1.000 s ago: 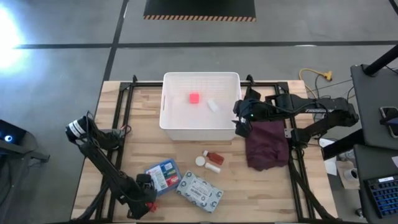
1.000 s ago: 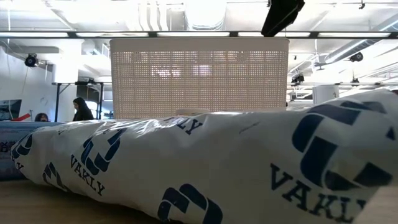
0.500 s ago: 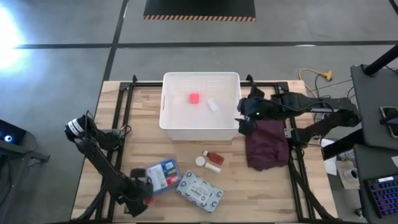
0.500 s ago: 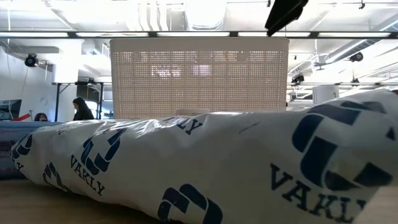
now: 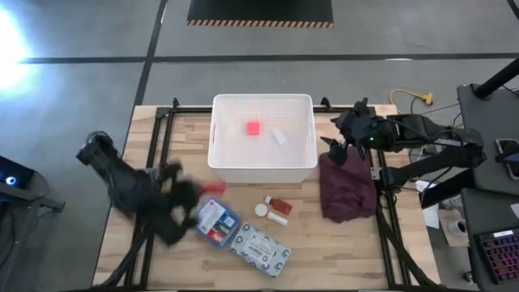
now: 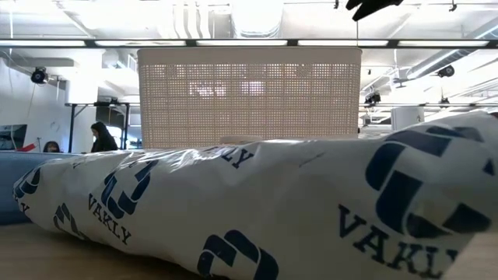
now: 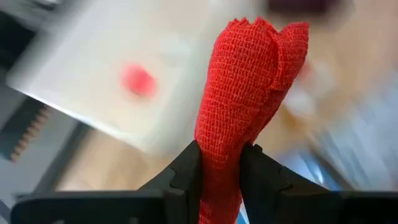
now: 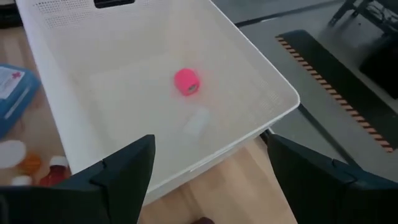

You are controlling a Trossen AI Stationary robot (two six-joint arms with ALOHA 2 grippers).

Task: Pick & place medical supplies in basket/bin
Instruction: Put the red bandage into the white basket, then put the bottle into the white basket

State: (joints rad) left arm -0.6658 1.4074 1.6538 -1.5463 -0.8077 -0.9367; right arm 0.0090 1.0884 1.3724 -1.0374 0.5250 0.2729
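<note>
My left gripper point(image 5: 204, 190) is shut on a red woven bandage roll point(image 7: 245, 106), near the bin's near-left corner and above the table. The white bin point(image 5: 220, 166) holds a pink tape roll point(image 5: 253, 127) and a small white piece point(image 5: 277, 136). The blue first-aid box point(image 5: 216, 221), the grey-white patterned packet point(image 5: 259, 247) and the red bottles point(image 5: 277, 207) lie on the table in front of the bin. My right gripper point(image 8: 211, 186) is open and empty, above the bin's right rim point(image 8: 273, 93). My left gripper pinches the red bandage roll between its two fingers point(image 7: 186, 171), at the roll's lower end point(image 7: 219, 180). The rest of the roll stands out past the fingertips. The roll is lifted clear of the table.
A maroon cloth point(image 5: 349, 188) lies right of the bin, below my right arm. Black frame rails point(image 5: 162, 138) run along both sides of the table. In the low view the packet point(image 6: 257, 202) fills the foreground, with the bin's wall point(image 6: 249, 93) behind it.
My left gripper has gone up from the table's near-left corner toward the far edge and the bin, carrying the red roll. The blue box has turned a little and shifted. My right gripper has gone toward the table's right edge, away from the bin.
</note>
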